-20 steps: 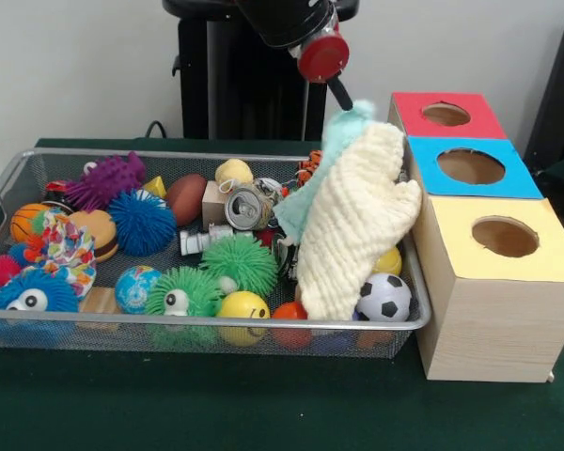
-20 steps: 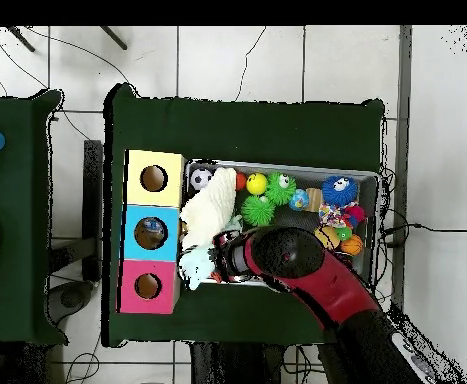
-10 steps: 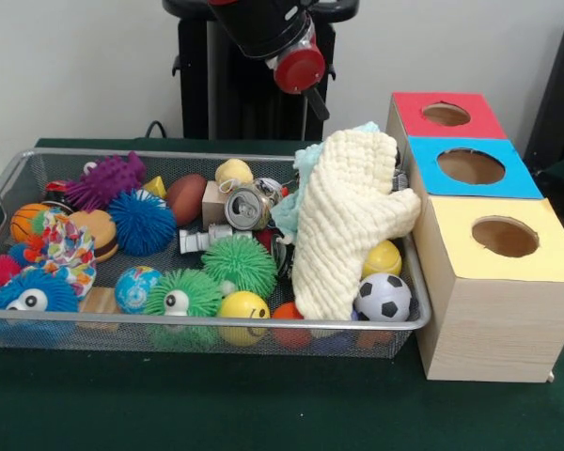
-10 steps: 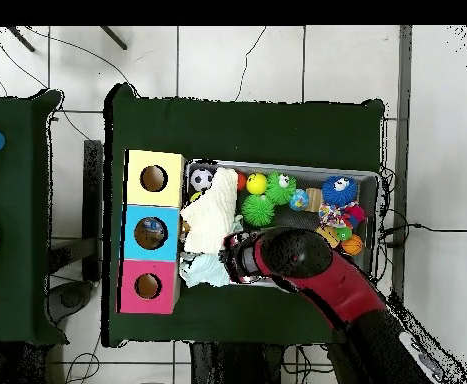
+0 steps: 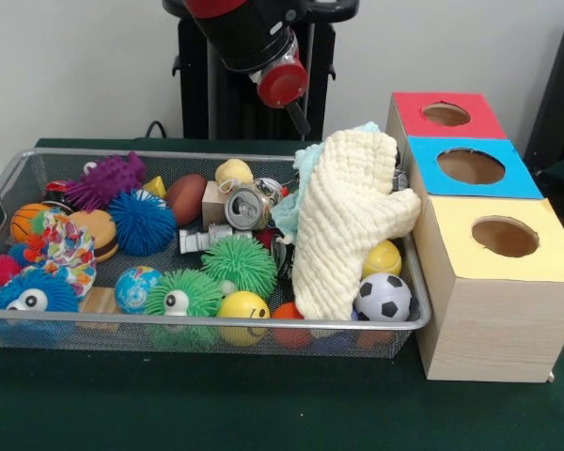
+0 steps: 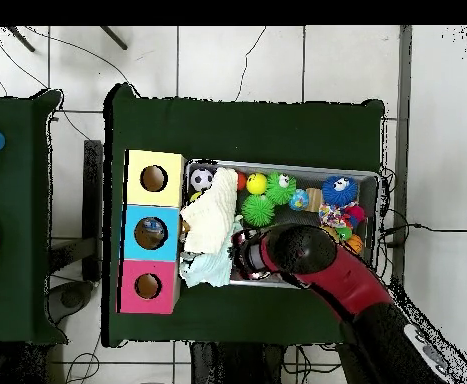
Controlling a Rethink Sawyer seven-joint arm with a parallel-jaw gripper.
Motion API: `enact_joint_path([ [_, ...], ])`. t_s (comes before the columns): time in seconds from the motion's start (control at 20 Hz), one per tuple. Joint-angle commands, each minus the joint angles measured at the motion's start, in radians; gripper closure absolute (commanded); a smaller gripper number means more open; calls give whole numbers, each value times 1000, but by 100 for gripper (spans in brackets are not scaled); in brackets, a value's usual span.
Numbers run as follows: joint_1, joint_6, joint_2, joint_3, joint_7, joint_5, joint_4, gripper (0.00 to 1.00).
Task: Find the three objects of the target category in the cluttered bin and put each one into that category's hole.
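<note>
A wire bin (image 5: pixel 197 324) holds a jumble of toys. A cream knitted cloth (image 5: pixel 343 225) is draped over the bin's right end and leans on the wooden box; a teal cloth (image 5: pixel 305 162) lies behind it. Overhead, the cream cloth (image 6: pixel 212 215) and the teal cloth (image 6: pixel 209 268) lie at the bin's left end. My gripper (image 5: pixel 299 115) hangs above the bin's back edge, left of the cloths, open and holding nothing. Beside the bin, the box has a red hole (image 5: pixel 446 114), a blue hole (image 5: pixel 470 166) and a yellow hole (image 5: pixel 505 237).
The bin also holds a soccer ball (image 5: pixel 383 297), a crushed can (image 5: pixel 249 207), a green spiky ball (image 5: pixel 240 263), a blue spiky ball (image 5: pixel 141 223), a brown football (image 5: pixel 185 197) and a purple toy (image 5: pixel 108 178). Overhead, the arm (image 6: pixel 317 260) covers the bin's lower middle.
The teal and cream cloths, lifted a second ago, have dropped back onto the bin's end by the box. The gripper let go and moved up and away from the box.
</note>
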Motion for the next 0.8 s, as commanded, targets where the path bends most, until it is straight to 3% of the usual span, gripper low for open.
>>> enact_joint_path([
  [0.05, -22, 135, 41, -36, -52, -109, -192, 100],
  [0.45, -57, 240, 58, -45, -100, -219, -300, 100],
  [0.8, -71, 177, 117, -25, -94, -260, -335, 100],
])
